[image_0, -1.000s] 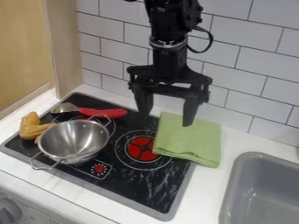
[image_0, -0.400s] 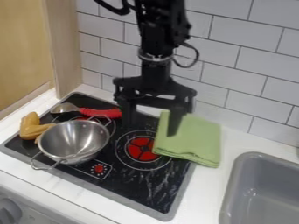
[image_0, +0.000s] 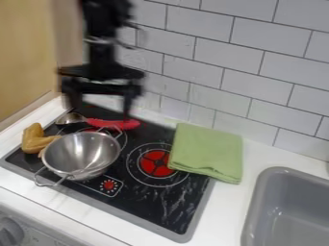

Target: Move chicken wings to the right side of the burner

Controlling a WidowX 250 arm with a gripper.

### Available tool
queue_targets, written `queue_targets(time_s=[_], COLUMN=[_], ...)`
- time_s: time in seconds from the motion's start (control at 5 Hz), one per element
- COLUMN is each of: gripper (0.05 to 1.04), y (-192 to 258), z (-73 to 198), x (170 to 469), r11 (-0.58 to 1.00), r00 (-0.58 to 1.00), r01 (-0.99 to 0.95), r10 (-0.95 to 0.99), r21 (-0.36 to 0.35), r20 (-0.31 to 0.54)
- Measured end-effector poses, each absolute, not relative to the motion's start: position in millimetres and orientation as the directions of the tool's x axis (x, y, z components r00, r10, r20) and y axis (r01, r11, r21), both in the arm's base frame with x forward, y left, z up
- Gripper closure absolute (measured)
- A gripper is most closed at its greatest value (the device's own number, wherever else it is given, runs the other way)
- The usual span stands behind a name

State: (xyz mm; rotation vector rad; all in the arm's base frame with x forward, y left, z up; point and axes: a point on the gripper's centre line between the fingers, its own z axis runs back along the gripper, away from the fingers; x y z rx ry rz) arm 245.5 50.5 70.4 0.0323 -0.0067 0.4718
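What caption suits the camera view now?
Open gripper above the stovetop, with chicken wings lying beside the metal pot.

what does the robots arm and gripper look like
The arm is black, with a pale silvery band around it and a thin dark cable looping out at its side. The black gripper has a wide crossbar with two long dark fingers, one at each end.

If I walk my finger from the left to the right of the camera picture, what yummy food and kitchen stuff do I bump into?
Chicken wings → shiny metal pot → red burner → green cloth → gray sink.
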Motion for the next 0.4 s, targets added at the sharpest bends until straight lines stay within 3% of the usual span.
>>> queue_targets(time_s=[0.4], gripper=[0.085], y=[109], z=[73], x=[238], r11=[0.804], r00=[0.804], r01=[-0.594], r10=[0.594], r21=[0.020], r20=[0.035])
